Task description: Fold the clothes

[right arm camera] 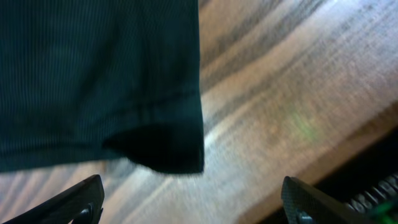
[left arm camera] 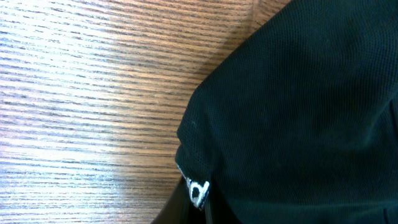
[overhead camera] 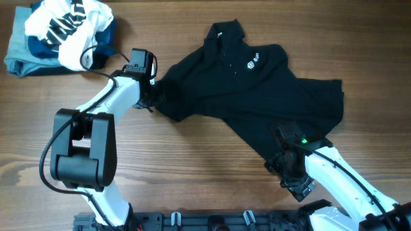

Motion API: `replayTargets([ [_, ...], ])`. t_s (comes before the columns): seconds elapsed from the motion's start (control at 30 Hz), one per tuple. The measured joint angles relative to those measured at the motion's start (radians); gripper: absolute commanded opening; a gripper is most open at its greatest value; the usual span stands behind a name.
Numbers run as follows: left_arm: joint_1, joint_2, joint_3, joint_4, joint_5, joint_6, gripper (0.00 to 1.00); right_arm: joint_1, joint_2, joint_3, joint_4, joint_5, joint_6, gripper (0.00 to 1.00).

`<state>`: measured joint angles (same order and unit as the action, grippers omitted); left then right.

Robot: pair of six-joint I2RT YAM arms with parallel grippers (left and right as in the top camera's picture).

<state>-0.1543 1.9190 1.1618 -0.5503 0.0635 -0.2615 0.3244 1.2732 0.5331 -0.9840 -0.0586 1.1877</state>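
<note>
The right arm's fingers [right arm camera: 81, 199] stand wide apart, with only bare wooden surface [right arm camera: 280, 106] between their tips. Just ahead of them, nearer one finger than the other, is a hemmed corner of the black soft-fabric shirt [right arm camera: 93, 74]. That wrist view is blurred, so I cannot tell whether the corner rests on the wood or hangs a little above it. From overhead these fingers sit at the shirt's near hem, dark against dark cloth and hard to pick out.

The left arm's fingers [overhead camera: 153, 92] are at the opposite edge of the shirt, where the cloth draws in to a narrow bunch right against them. In the left wrist view the fabric fills most of the right side. Only a dark sliver at the bottom edge may belong to the fingers. A small white mark shows there, and I cannot say what it is. These fingers are clamped on the shirt.

Farther out, the shirt lies spread and rumpled across the middle of the surface between the two sets of fingers. Its small white logo [overhead camera: 252, 63] faces up, with a short line of white lettering beside it.

Farthest from the left fingers, on the side away from the shirt, a crumpled white garment with black lettering [overhead camera: 64, 22] lies on navy and light-blue folded garments [overhead camera: 22, 54], partly cut off by the overhead frame.
</note>
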Motion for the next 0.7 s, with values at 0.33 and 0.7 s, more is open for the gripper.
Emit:
replayTargets([
  [0.33, 0.000, 0.000, 0.000, 0.008, -0.006, 0.000, 0.04, 0.000, 0.000, -0.003, 0.122, 0.122, 0.103, 0.78],
  [0.7, 0.000, 0.000, 0.000, 0.009, -0.007, 0.000, 0.05, 0.000, 0.004, -0.022, 0.220, 0.199, 0.128, 0.71],
])
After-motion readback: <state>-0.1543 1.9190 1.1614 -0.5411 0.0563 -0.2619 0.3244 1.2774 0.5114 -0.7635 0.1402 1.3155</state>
